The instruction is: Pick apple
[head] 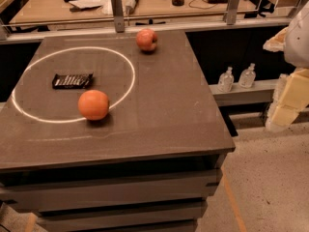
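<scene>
One apple (146, 39) lies at the far edge of the table (169, 110), well apart from the claw (286, 103), half cut off at the right; the claw is spread open.

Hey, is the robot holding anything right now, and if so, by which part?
Nothing seems held. The apple sits free at the table's far edge; the gripper is off to the table's right, apart from it.
</scene>
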